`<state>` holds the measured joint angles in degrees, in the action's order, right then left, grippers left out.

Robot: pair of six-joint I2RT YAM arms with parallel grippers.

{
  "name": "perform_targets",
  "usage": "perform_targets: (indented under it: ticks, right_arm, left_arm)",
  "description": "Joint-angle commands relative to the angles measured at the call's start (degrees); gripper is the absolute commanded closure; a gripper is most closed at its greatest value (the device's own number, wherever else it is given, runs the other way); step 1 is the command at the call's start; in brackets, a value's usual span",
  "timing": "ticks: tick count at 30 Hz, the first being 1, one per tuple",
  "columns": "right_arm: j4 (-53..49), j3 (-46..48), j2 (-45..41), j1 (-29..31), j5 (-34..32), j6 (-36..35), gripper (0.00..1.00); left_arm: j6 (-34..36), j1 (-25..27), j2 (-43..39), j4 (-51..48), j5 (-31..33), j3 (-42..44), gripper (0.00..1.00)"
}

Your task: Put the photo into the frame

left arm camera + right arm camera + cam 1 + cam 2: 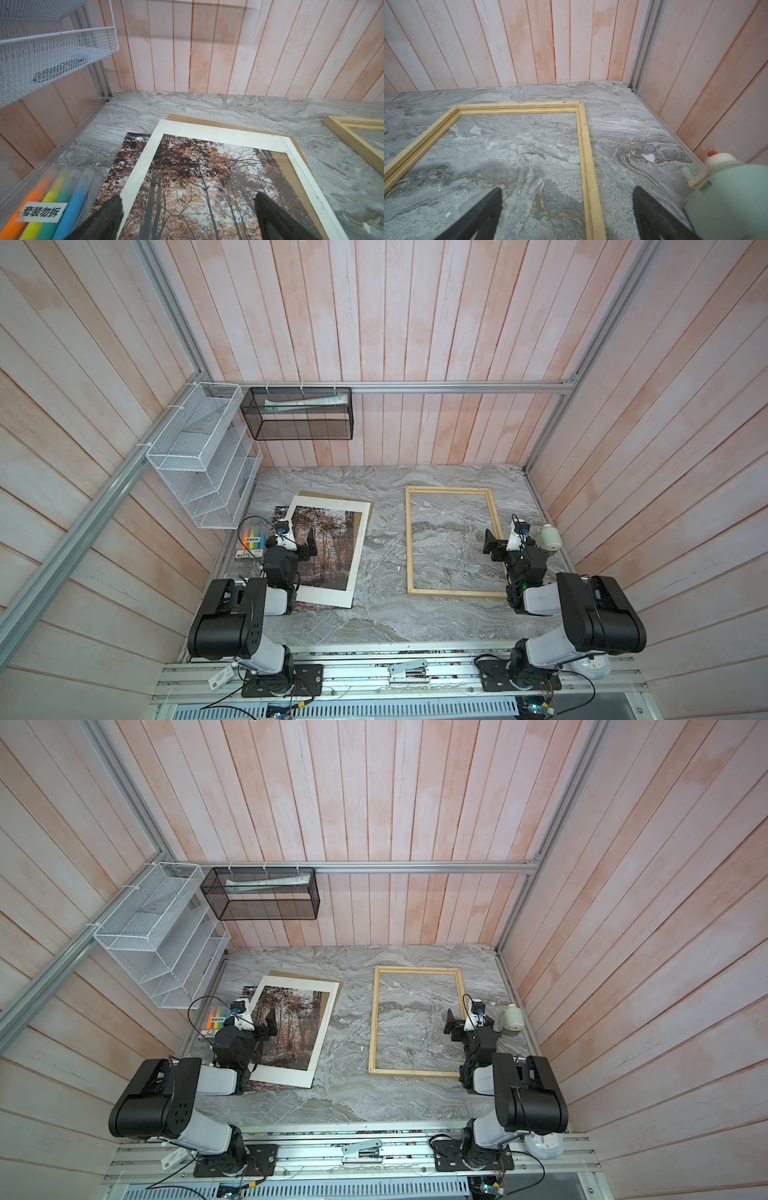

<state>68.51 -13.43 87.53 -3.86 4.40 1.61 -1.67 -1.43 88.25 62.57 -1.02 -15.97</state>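
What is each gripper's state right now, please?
Left gripper: open, empty, over the rectangular autumn-forest photo.
Right gripper: open, empty, over the pale wooden rectangular frame.

Grey marble-veined counter (374, 614); pale natural-wood rectangular frame (586, 155); brown-orange autumn-forest photo print (332, 539) with dark trunks; white card mat border (218, 133); plain brown backing board (180, 118).

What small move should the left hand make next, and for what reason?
Probably lower the open left hand onto the white mat and slide it aside. The mat lies on the photo, so the photo cannot yet go to the empty frame.
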Motion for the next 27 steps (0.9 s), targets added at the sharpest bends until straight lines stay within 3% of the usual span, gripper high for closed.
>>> perform_targets:
  ticks: [1, 11, 13, 15, 19, 21, 24, 27]
  right_arm:
    - [-0.46, -0.92, -0.69, -0.16, 0.52, -0.51, 0.02]
    - [-0.24, -0.89, -0.69, -0.02, -0.51, -0.34, 0.02]
    - [-0.75, -1.88, -1.77, 0.68, -7.57, 1.61, 0.02]
    - [-11.63, -4.47, -6.53, 0.60, -13.42, 4.29, 0.02]
    - [-19.16, -4.72, -14.58, 1.70, -16.30, 5.86, 0.02]
    - [-25.94, -8.73, -17.25, 6.81, -24.41, 3.93, 0.02]
    - [-34.12, -14.82, -18.41, 14.52, -28.31, 0.77, 0.02]
    - [-41.00, -20.01, -17.99, 19.55, -25.78, 5.00, 0.02]
  left_arm:
    - [0.47, 0.20, 0.00, 0.11, 0.75, -0.99, 0.00]
    - [0.62, 0.25, -0.09, 0.37, 0.93, -0.76, 0.00]
    - [0.32, 0.46, -0.28, 0.05, 2.50, -1.13, 0.00]
    - [-0.33, 0.77, -1.70, -2.43, 4.77, -2.11, 0.00]
    - [-2.41, 1.17, -7.13, -24.60, 10.42, -11.58, 0.00]
    - [-6.80, 1.43, -9.50, -33.45, 11.18, -16.18, 0.00]
    - [-13.67, 1.62, -12.77, -45.00, 8.04, -21.79, 0.00]
    - [-17.29, 2.19, -14.67, -53.10, 4.78, -24.74, 0.00]
